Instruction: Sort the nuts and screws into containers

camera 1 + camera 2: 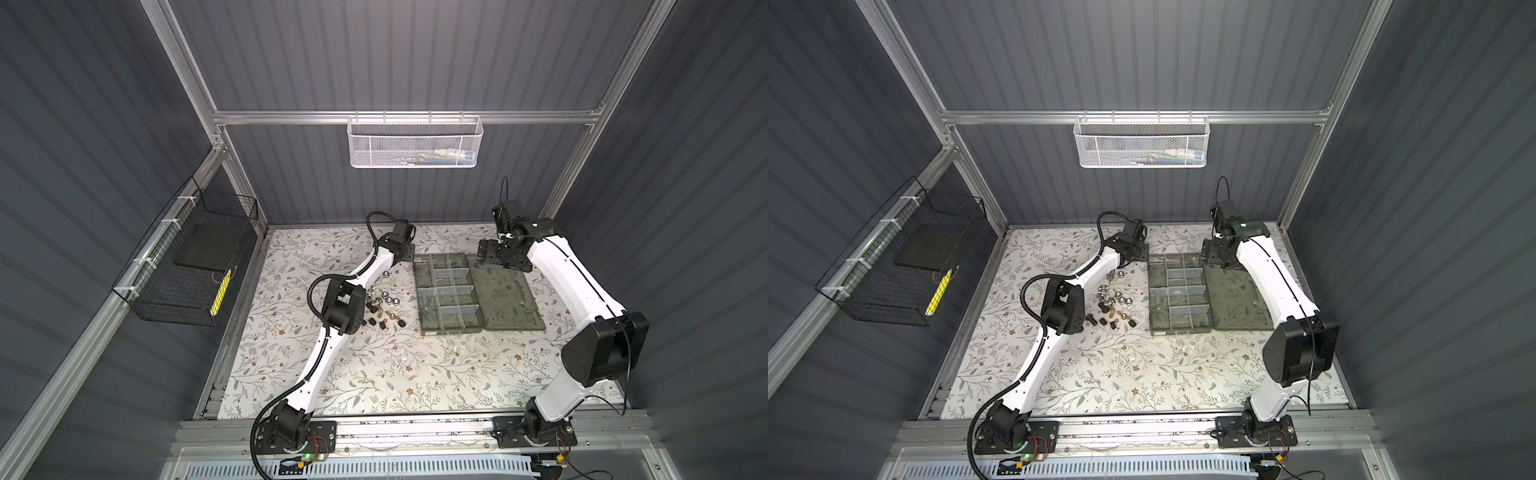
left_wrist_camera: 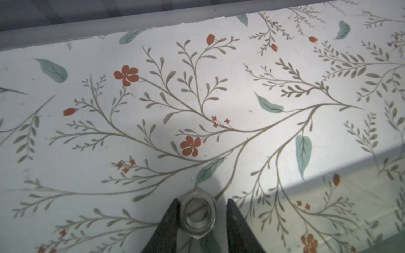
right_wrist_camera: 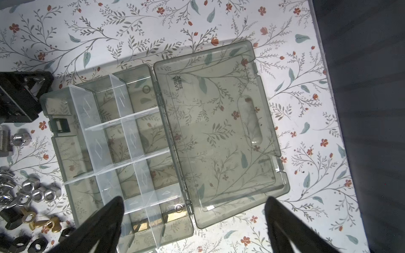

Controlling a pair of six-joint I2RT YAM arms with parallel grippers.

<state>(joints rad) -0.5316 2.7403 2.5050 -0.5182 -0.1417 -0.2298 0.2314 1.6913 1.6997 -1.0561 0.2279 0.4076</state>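
**Left claw brackets a silver nut; right claw spread wide over the box**

In both top views the organiser box [image 1: 453, 331] [image 1: 1181, 330] sits open on the floral bench [image 1: 374, 374], right of centre. Its lid [image 1: 509, 299] is folded flat to the right. The loose screws and nuts [image 1: 384, 305] [image 1: 1117, 305] lie heaped on the bench just left of the box, outside it. The left arm [image 1: 374, 266] reaches past the far end of that heap towards the box's far left corner. The right arm [image 1: 569, 270] reaches to the box's far right side. The jaws cannot be read from up here.

In the left wrist view the left claw [image 2: 202, 199] is down at the bench. A silver hex nut [image 2: 198, 213] lies flat between its two black fingers [image 2: 168, 221]. The jaws stand narrowly apart: one finger touches the nut's side, while the other stands just clear of it, so the nut is bracketed rather than pinched.

In the right wrist view the right claw [image 3: 194, 198] hangs above the box with its jaws spread wide, holding nothing. One finger shows over the tray with its clear dividers [image 3: 131, 135], the other near the lid's edge. Silver nuts [image 3: 37, 193], brass wing nuts [image 3: 47, 224] and black nuts [image 3: 28, 243] lie on the bench beside the tray.
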